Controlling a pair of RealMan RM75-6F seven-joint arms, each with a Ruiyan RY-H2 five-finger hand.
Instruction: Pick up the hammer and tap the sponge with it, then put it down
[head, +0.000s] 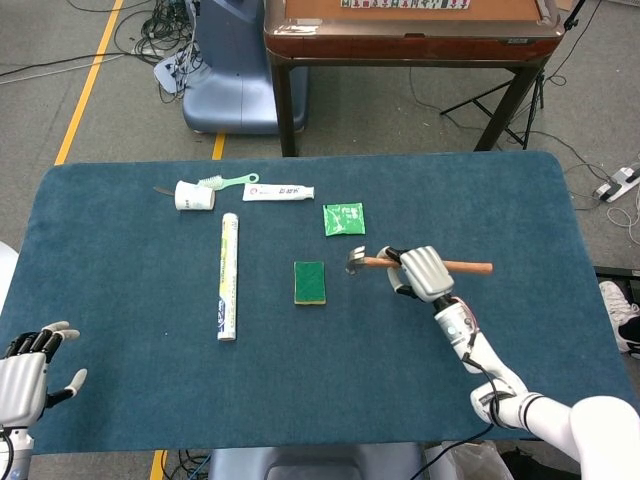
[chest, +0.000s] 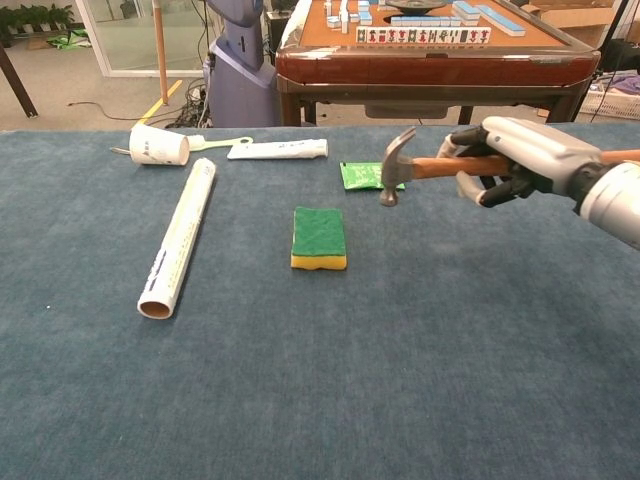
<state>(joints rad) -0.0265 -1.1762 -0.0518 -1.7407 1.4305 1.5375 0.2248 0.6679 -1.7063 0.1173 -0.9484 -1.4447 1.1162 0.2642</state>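
To the left of the right hand (chest: 510, 160), well apart from it, the sponge (chest: 319, 238) lies flat on the blue table (chest: 300, 380), and nothing touches it. The right hand is clamped around the wooden handle of the hammer (chest: 420, 168) and holds it in the air, with the handle almost level and the metal head pointing toward the sponge side. In the head view the head of the hammer (head: 358, 260) is between the hand (head: 425, 272) and the sponge (head: 310, 282), but it is beside the sponge, not over it.

My judgement is that the picking up is done, because the hammer is off the table. From this moment alone I cannot say if the tap is already made; the hammer stands away from the sponge, so either the tap is over or it is not yet begun. What is surely left is to put the hammer down and let it go.

The hammer has a grey claw head and a brown handle that goes out past the hand on its far side. The sponge is a rectangle, green on top and yellow below, and it shows no dent.

The left hand (head: 25, 375) is at the near left corner, its fingers apart, holding nothing
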